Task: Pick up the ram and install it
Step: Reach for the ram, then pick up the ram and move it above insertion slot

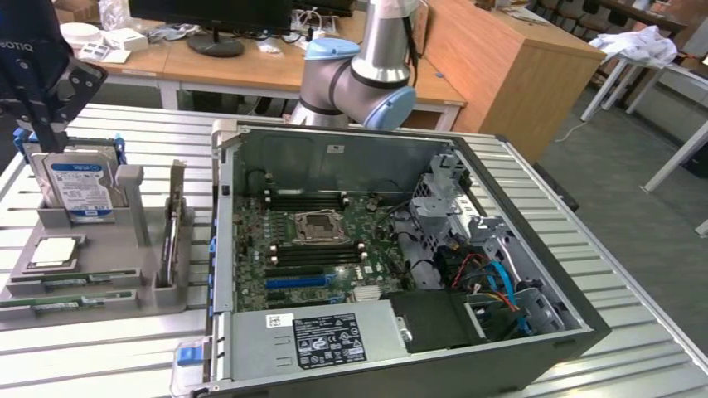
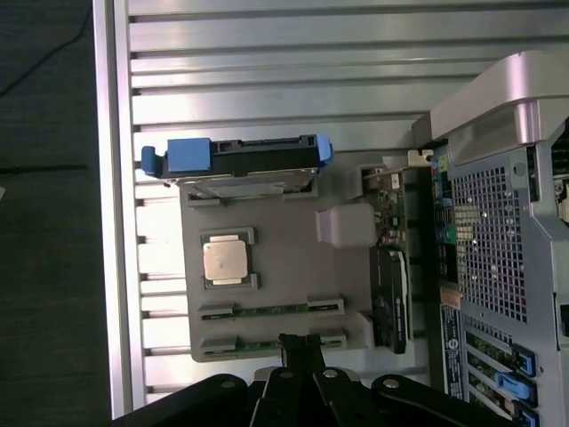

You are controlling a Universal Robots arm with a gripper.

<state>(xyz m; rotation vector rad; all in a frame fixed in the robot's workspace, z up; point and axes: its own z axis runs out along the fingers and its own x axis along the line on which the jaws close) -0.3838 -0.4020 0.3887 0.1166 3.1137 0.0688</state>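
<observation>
Two thin green ram sticks [image 1: 69, 284] lie side by side in slots at the near end of a grey holder tray [image 1: 111, 249], on the exterior view's left. In the wrist view the ram sticks [image 2: 271, 310] run across the tray just beyond my fingertips. My gripper [image 1: 51, 133] hangs high over the tray's middle, on the near side of the hard drive, shut and holding nothing. Its dark fingers [image 2: 293, 351] are pressed together in the wrist view. The open computer case [image 1: 399, 249] sits beside the tray, with its motherboard [image 1: 315, 240] facing up.
The tray also holds an upright silver hard drive [image 1: 78, 186] with blue rails, a CPU [image 1: 55, 251] and an expansion card [image 1: 174, 224] on edge. All of this rests on a ribbed metal table [image 1: 99, 356]. Desks and the arm's base [image 1: 360, 83] stand behind the case.
</observation>
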